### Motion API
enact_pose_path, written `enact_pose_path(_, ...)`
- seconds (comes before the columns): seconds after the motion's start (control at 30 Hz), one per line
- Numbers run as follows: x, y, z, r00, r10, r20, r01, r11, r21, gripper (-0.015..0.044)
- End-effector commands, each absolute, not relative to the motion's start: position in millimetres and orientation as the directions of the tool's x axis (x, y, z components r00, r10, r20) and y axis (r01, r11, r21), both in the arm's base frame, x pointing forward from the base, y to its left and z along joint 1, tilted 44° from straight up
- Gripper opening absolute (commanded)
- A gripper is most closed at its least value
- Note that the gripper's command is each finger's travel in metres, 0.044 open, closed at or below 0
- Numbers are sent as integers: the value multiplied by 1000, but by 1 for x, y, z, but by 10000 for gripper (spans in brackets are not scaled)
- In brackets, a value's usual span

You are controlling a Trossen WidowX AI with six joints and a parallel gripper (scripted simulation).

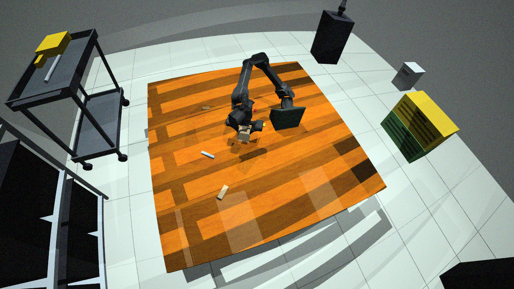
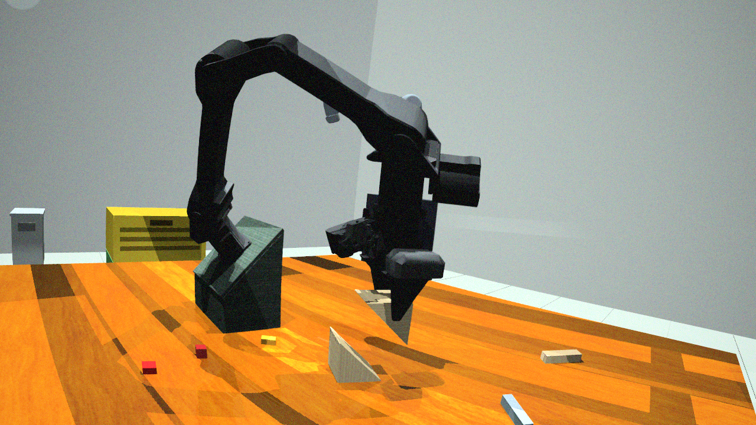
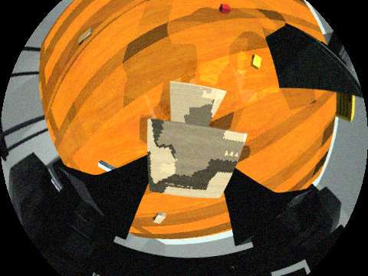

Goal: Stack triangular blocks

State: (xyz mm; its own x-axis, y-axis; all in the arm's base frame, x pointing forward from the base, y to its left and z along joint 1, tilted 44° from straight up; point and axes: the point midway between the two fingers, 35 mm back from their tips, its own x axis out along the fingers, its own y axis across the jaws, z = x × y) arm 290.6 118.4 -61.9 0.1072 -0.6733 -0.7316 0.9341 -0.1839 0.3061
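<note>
One block [image 1: 243, 133] [image 2: 403, 318] [image 3: 195, 159] is gripped above the table [image 1: 287, 201] [image 2: 475, 338] [image 3: 96, 115] by the partly open gripper [image 2: 404, 317] [image 3: 189, 162], sloped face down. The other block [image 2: 349, 360] [image 3: 190, 100] is seated on the table, slope up, apart from it.

Two pale triangular wooden blocks [image 1: 244, 134] [image 2: 378, 297] [image 3: 195, 157]. Two small red blocks [image 1: 255, 110] [image 2: 201, 351] [image 3: 225, 8], both seen in exterior view. One small yellow block [image 1: 264, 124] [image 2: 268, 339] [image 3: 256, 61]. Two pale rectangular wooden bars [image 1: 222, 192] [image 2: 561, 356] [image 3: 85, 36], both seen in top view. One light blue bar [image 1: 207, 154] [image 2: 515, 409] [image 3: 104, 165]. One black wheeled cart [image 1: 72, 89]. One yellow-and-green slotted cabinet [image 1: 427, 118] [image 2: 153, 235]. One light grey upright box [image 1: 407, 76] [image 2: 27, 237].
</note>
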Motion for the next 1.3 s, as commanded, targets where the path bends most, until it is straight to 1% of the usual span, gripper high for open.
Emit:
enact_pose_path(0.0,289,109,-65,111,-677,-728,935,-177,307,0)
enact_pose_path(0.3,287,80,-76,111,-678,-727,935,-177,307,0)
enact_pose_path(1.27,287,79,-75,118,-680,-724,934,-172,314,0)
